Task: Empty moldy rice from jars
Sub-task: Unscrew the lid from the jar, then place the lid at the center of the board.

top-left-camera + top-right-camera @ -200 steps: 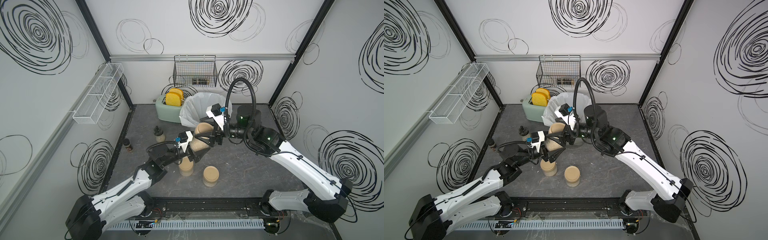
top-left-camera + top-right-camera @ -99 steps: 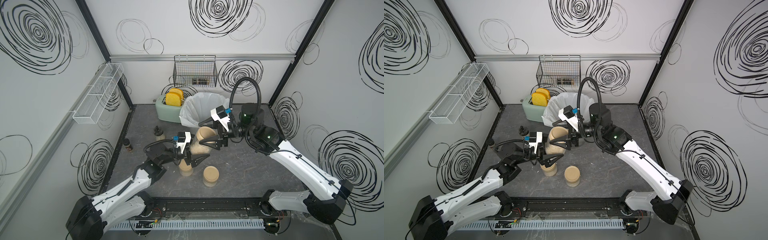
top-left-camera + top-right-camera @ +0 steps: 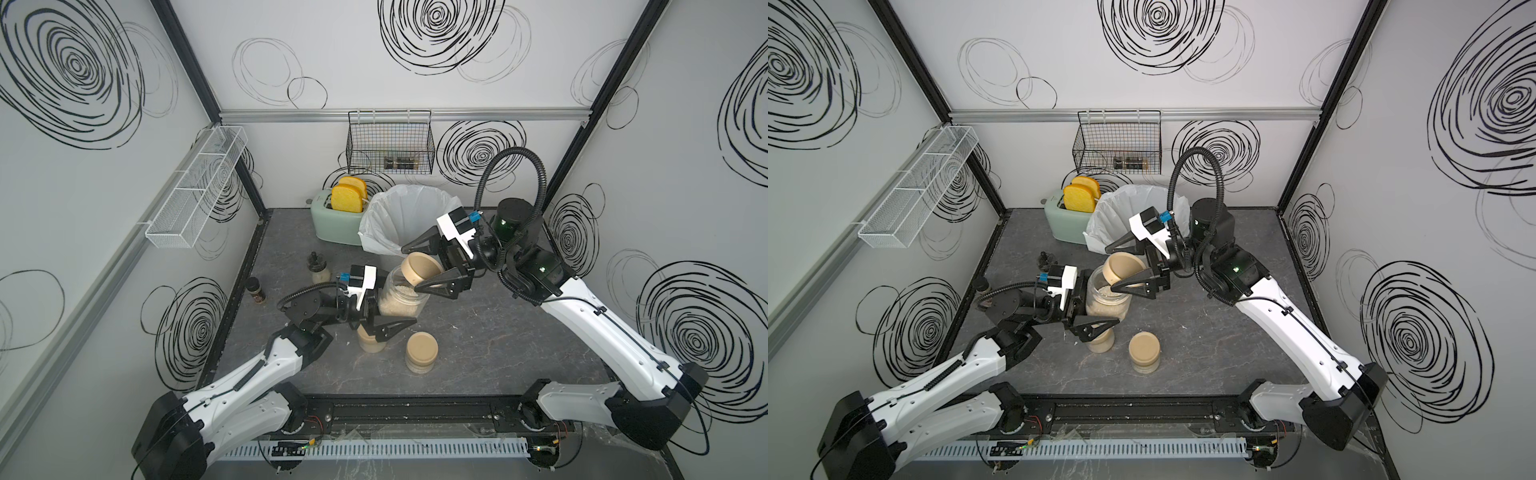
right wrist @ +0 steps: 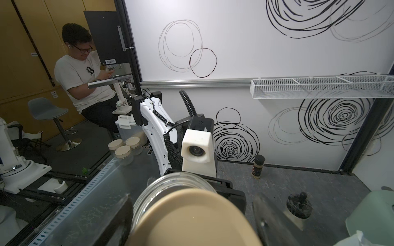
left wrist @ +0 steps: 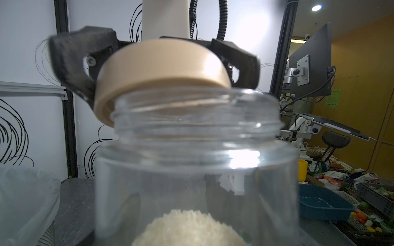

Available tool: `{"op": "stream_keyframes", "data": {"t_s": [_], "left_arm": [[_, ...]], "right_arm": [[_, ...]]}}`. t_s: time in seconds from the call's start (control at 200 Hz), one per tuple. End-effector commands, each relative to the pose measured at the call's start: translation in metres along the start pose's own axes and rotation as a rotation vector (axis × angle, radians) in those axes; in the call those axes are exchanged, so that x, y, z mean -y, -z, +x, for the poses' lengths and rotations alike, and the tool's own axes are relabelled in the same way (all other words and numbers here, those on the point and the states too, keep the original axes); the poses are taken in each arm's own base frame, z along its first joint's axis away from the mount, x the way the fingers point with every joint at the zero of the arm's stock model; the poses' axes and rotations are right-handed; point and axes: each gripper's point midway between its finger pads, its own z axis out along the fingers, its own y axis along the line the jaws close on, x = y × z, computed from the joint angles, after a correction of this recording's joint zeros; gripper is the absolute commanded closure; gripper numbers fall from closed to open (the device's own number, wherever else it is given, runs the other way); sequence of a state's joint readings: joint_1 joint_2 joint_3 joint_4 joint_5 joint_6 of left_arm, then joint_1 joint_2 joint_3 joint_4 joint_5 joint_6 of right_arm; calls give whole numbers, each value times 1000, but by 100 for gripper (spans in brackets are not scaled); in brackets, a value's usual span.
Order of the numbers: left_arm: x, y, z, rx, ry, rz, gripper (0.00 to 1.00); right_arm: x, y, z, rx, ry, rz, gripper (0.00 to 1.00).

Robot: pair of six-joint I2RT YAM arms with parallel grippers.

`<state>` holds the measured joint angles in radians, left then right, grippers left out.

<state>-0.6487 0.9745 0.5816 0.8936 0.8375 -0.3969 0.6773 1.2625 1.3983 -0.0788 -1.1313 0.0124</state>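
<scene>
Over jar (image 3: pixel 402 296) mouth: right tool (image 3: pixel 412 268) spread wide, pinching tan lid (image 3: pixel 424 268); left tool (image 3: pixel 394 309) seemingly clamps jar.

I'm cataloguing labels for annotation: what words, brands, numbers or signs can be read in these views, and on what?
Nothing reads clearly enough to quote.
spice shaker label: too blurred.
barcode sticker on the black panel: digits too small.
T-shirt emblem: ornate black mark, not legible.
green notice on the orange wall: too small.

lid (image 3: pixel 424 269) lifted off jar (image 3: pixel 401 297), now tilted, right claw (image 3: pixel 411 268) drawn back
</scene>
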Motion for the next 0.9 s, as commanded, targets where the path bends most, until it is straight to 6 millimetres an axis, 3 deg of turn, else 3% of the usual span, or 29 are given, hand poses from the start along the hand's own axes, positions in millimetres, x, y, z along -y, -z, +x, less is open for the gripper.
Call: {"op": "stream_keyframes", "data": {"t_s": [0.0,0.22,0.42,0.59,0.745,0.896], "left_arm": [[21,4,-48,134,-138,46,45],[19,9,-45,129,-132,19,45],[16,14,-44,127,-138,-5,45],[14,19,-45,128,-142,-21,45],[13,22,-45,130,-149,-27,45],[14,24,-48,135,-159,-28,45]], "right_arm": [[-9,7,-23,43,74,-11,42],[14,32,-30,64,93,173,41],[42,65,-6,47,34,388,41],[70,98,49,17,-69,654,42],[99,140,125,-26,-199,966,42],[105,179,182,0,-260,1210,42]]}}
